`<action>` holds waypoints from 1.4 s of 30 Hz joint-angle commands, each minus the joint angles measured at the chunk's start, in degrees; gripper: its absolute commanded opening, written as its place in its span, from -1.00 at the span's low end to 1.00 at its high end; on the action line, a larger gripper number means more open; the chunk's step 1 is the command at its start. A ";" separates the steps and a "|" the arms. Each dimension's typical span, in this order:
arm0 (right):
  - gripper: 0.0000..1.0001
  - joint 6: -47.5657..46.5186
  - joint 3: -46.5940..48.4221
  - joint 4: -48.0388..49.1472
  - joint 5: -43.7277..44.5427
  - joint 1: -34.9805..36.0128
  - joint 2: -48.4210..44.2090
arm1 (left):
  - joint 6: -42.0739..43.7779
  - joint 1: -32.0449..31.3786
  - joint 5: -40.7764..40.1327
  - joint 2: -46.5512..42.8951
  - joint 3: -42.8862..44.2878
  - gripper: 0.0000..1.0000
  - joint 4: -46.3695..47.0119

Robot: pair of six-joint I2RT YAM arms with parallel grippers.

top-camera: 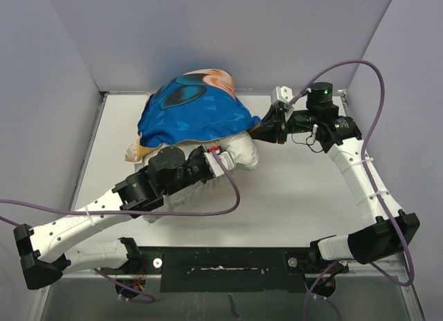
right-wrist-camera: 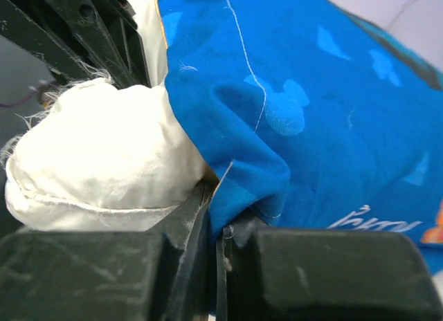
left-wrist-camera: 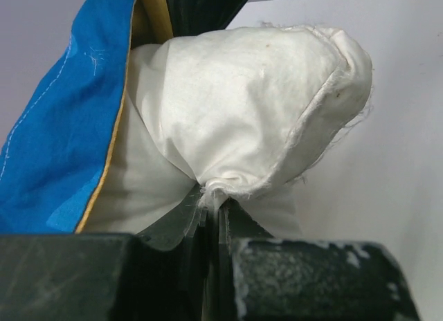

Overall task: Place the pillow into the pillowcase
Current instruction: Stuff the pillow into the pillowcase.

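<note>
The blue pillowcase (top-camera: 194, 106) lies at the back of the table, draped over most of the white pillow (top-camera: 239, 151). A plump white corner of the pillow (left-wrist-camera: 249, 106) sticks out of the case's open near edge. My left gripper (left-wrist-camera: 213, 196) is shut on a pinch of the pillow's white cloth at that corner; in the top view it (top-camera: 220, 155) sits at the case's mouth. My right gripper (right-wrist-camera: 223, 227) is shut on a fold of the pillowcase's blue hem (right-wrist-camera: 256, 182), right beside the pillow corner (right-wrist-camera: 97, 162); from above it (top-camera: 266, 131) is at the case's right edge.
White walls close in the table on the left, back and right. A purple cable (top-camera: 208, 210) loops over the tabletop from the left arm; another (top-camera: 374, 99) arcs above the right arm. A yellowish edge of the case (top-camera: 133, 153) pokes out at the left.
</note>
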 commanded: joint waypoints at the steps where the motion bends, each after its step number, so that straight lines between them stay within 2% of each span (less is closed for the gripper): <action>1: -1.00 11.37 1.56 2.98 -14.31 0.80 0.03 | -1.10 1.60 0.16 -1.09 4.48 -1.00 6.45; 5: -1.00 15.73 1.52 7.14 -12.31 1.45 -2.66 | -2.20 2.91 1.39 -1.11 5.54 -1.00 6.91; 8: -1.00 13.95 4.19 6.98 -8.33 1.46 -5.59 | -3.50 4.45 3.68 0.56 7.95 -1.00 7.73; 11: -1.00 14.75 16.90 1.68 -9.54 0.79 -3.97 | -6.99 6.79 6.29 4.63 12.44 -1.00 10.43; 14: -1.00 25.56 29.10 6.71 -13.18 0.86 -1.14 | -11.24 8.40 6.53 9.80 18.74 -1.00 13.67; 17: -1.00 42.69 36.21 21.80 -15.85 0.99 1.49 | -14.97 8.70 2.65 13.03 22.32 -1.00 20.88; 18: -1.00 50.05 37.16 28.90 -16.21 0.96 2.59 | -16.01 8.69 2.15 13.55 22.80 -1.00 23.36; 19: -1.00 61.51 37.20 38.65 -16.28 0.62 3.24 | -17.08 8.63 1.78 13.96 23.28 -1.00 25.45; 21: -1.00 78.17 36.33 57.98 -15.66 -0.87 5.03 | -19.64 8.56 2.20 14.53 23.34 -1.00 29.08; 22: -1.00 80.88 36.32 61.39 -15.00 -1.32 5.65 | -21.02 8.55 2.47 14.60 22.93 -1.00 30.45; 23: -1.00 79.66 36.49 59.87 -14.45 -1.42 5.94 | -22.27 8.56 2.62 14.65 22.28 -1.00 31.44; 26: -1.00 70.28 35.14 47.46 -12.51 0.05 6.21 | -25.73 9.02 1.82 13.41 17.19 -1.00 36.24; 28: -1.00 63.11 32.56 36.78 -10.17 2.80 6.40 | -33.08 12.39 -0.07 10.75 9.74 -1.00 40.31; 31: -1.00 43.92 30.58 13.19 -2.55 8.28 8.63 | -47.76 20.78 -2.11 6.25 -4.09 -1.00 43.43; 33: -1.00 32.99 28.09 3.14 3.64 12.66 10.44 | -52.69 22.90 -4.12 3.96 -12.01 -1.00 43.75; 36: -1.00 20.97 23.78 -5.06 13.69 21.03 13.63 | -56.97 23.03 -6.23 0.08 -21.85 -1.00 43.43; 38: -1.00 16.25 22.56 -8.28 18.63 26.49 15.71 | -58.88 23.02 -5.99 -2.10 -26.44 -1.00 43.05; 42: -1.00 10.71 27.05 -12.98 22.67 33.75 19.94 | -61.82 23.05 -3.49 -6.39 -33.72 -1.00 44.38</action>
